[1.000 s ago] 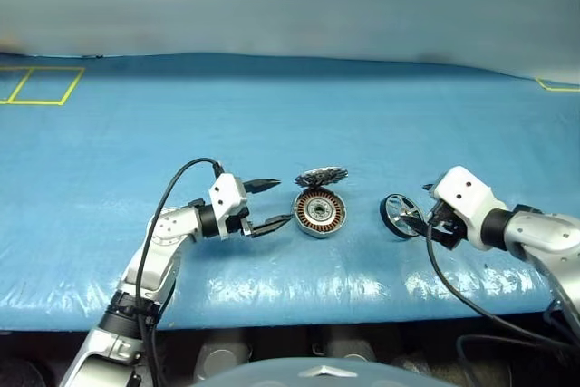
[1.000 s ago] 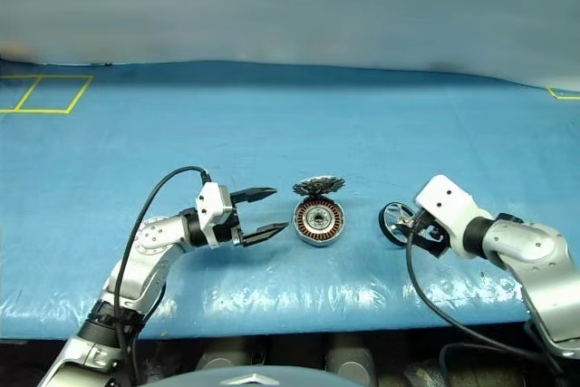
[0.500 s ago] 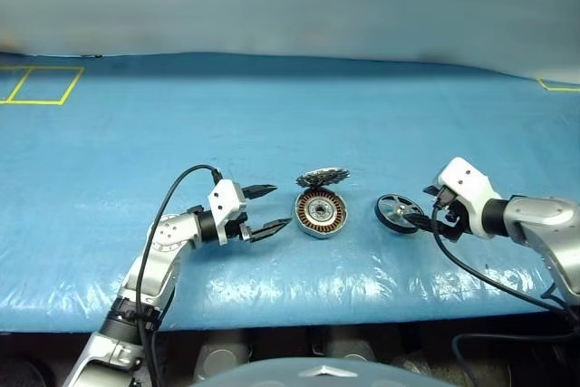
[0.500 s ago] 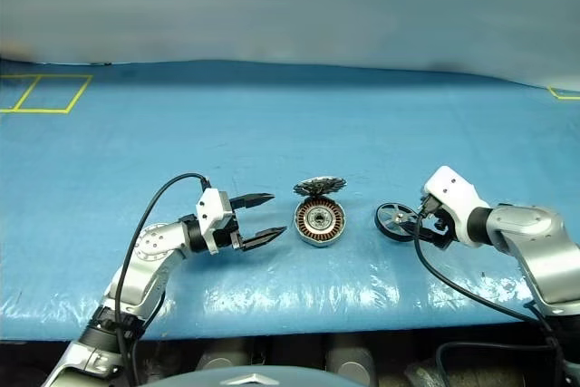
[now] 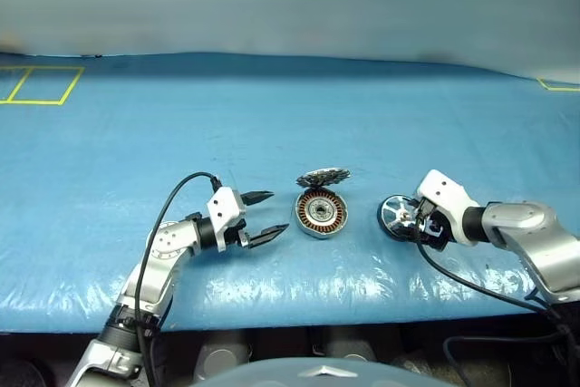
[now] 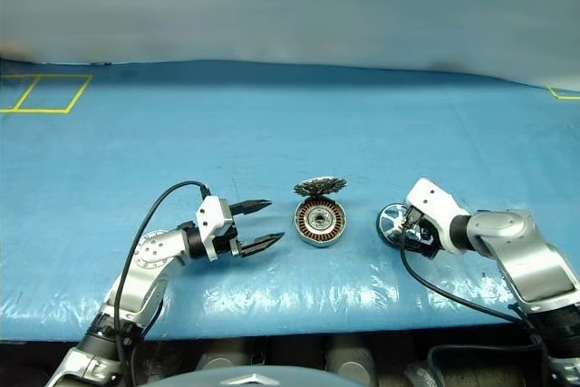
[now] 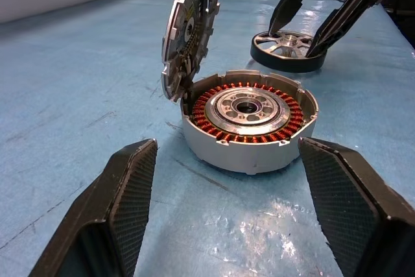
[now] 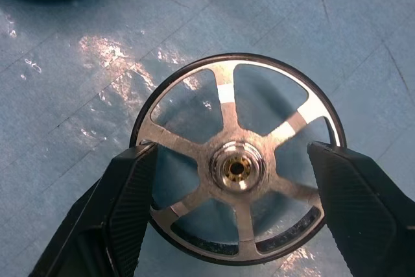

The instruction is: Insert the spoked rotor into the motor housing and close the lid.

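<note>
Between open right tool (image 8: 233, 225) fingers, dark-rimmed spoked rotor (image 8: 237, 160); silver hub

The left arm is extended from the lower left of the head view toward the centre; its wrist is held near level; the left gripper (image 5: 265, 216) is spread wide; the right arm is bent in from the lower right; the right gripper (image 5: 412, 220) is tilted downward, its fingers (image 8: 130, 205) parted wide.

Rotor (image 8: 237, 163) flat; lid (image 7: 189, 27) upright against housing (image 7: 249, 121).
</note>
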You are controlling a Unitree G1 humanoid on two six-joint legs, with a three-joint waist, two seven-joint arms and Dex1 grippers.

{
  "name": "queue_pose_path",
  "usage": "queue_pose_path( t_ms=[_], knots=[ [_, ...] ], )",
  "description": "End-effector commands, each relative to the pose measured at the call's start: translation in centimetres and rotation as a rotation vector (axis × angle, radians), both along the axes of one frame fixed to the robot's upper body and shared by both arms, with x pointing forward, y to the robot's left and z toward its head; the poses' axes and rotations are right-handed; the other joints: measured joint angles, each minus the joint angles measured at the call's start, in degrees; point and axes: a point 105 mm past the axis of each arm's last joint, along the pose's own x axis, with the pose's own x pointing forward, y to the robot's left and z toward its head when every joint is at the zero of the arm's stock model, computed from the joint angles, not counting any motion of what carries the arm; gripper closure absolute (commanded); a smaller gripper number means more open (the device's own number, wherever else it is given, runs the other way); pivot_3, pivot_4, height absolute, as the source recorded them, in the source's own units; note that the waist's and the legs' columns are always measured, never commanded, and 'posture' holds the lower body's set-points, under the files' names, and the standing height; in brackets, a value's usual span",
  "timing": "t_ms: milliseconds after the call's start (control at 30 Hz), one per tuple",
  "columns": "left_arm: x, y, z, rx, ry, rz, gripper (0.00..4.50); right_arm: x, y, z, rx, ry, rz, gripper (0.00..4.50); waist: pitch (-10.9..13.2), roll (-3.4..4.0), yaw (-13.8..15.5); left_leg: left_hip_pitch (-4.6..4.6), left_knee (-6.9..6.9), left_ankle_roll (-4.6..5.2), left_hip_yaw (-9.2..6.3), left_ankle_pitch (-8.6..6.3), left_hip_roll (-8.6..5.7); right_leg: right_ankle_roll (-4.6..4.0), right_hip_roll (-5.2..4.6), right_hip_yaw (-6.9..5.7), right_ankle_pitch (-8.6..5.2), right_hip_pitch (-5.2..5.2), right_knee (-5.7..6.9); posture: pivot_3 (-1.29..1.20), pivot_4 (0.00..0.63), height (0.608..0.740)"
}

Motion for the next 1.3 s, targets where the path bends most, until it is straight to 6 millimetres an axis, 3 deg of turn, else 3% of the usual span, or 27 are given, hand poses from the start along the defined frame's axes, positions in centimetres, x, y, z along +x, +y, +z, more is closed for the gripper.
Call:
queue_pose_path(
  t_ms=[33, 300, 333, 433, 667, 767, 867, 1067, 1300],
  knots=[
    [0.0, -0.2, 0.5, 0.003, -0.036, -0.011, 0.76, 0.0, 0.2, 0.2, -0.023, -0.026, 0.022, 0.78, 0.0, 0.0, 0.0, 0.0, 0.0, 0.0, 0.01, 0.0, 0.0, 0.01, 0.0, 0.0, 0.0, 0.0, 0.0, 0.0, 0.15, 0.74],
    [0.0, -0.3, 0.3, 0.006, -0.024, -0.015, 0.76, -0.7, 0.1, -0.4, -0.015, 0.004, 0.015, 3.08, -0.08, -0.09, -0.13, 0.12, 0.03, 0.0, 0.0, 0.0, 0.02, 0.02, 0.01, -0.01, 0.0, 0.14, -0.01, 0.0, 0.15, 0.74],
    [0.0, -0.3, 0.3, 0.006, -0.023, -0.015, 0.76, -0.7, 0.1, -0.5, -0.023, 0.001, 0.017, 3.21, -0.08, -0.09, -0.14, 0.17, 0.04, 0.0, 0.0, 0.0, 0.03, 0.02, 0.01, -0.01, 0.0, 0.18, -0.01, 0.0, 0.15, 0.74],
    [0.1, -0.3, 0.3, 0.002, -0.027, -0.013, 0.76, -0.6, 0.4, -0.1, 0.005, -0.017, 0.006, 3.21, -0.09, -0.1, -0.09, 0.19, 0.07, 0.0, -0.02, 0.0, 0.03, 0.03, 0.0, -0.01, 0.01, 0.22, 0.0, 0.0, 0.15, 0.74],
    [0.0, -0.1, 0.4, 0.006, -0.039, -0.009, 0.76, -0.9, 2.8, 2.7, 0.129, -0.116, 0.046, 3.21, -0.05, -0.02, -0.11, 0.07, 0.06, 0.0, -0.03, 0.0, 0.03, 0.0, 0.01, -0.01, 0.03, 0.09, 0.02, 0.0, 0.15, 0.74],
    [0.0, 0.0, 0.5, 0.001, -0.043, -0.006, 0.76, -1.2, 4.0, 4.3, 0.199, -0.178, 0.055, 3.21, -0.05, -0.01, -0.01, 0.05, 0.06, 0.0, -0.03, 0.0, 0.02, 0.03, 0.0, -0.01, 0.05, 0.08, 0.01, 0.0, 0.15, 0.74],
    [0.0, 0.0, 0.4, -0.005, -0.042, -0.006, 0.76, -2.7, 6.6, 5.4, 0.34, -0.191, 0.102, 3.21, -0.06, -0.02, 0.08, 0.05, 0.07, 0.0, -0.06, 0.0, 0.02, 0.05, 0.0, -0.02, 0.06, 0.1, 0.0, 0.0, 0.15, 0.74],
    [0.1, 0.0, 0.4, -0.003, -0.042, -0.016, 0.76, -4.2, 9.5, 5.2, 0.474, -0.185, 0.13, 3.21, -0.05, -0.01, 0.06, 0.04, 0.08, 0.0, -0.06, 0.0, 0.01, 0.05, -0.01, -0.02, 0.06, 0.11, 0.0, 0.0, 0.15, 0.74],
    [0.1, -0.3, 0.5, 0.004, -0.049, -0.034, 0.76, -2.5, 9.9, 4.1, 0.548, -0.205, 0.038, 3.21, -0.06, 0.01, -0.07, 0.07, 0.11, 0.0, -0.05, 0.0, 0.03, 0.03, -0.01, -0.02, 0.07, 0.1, 0.02, 0.0, 0.15, 0.74]
  ],
)
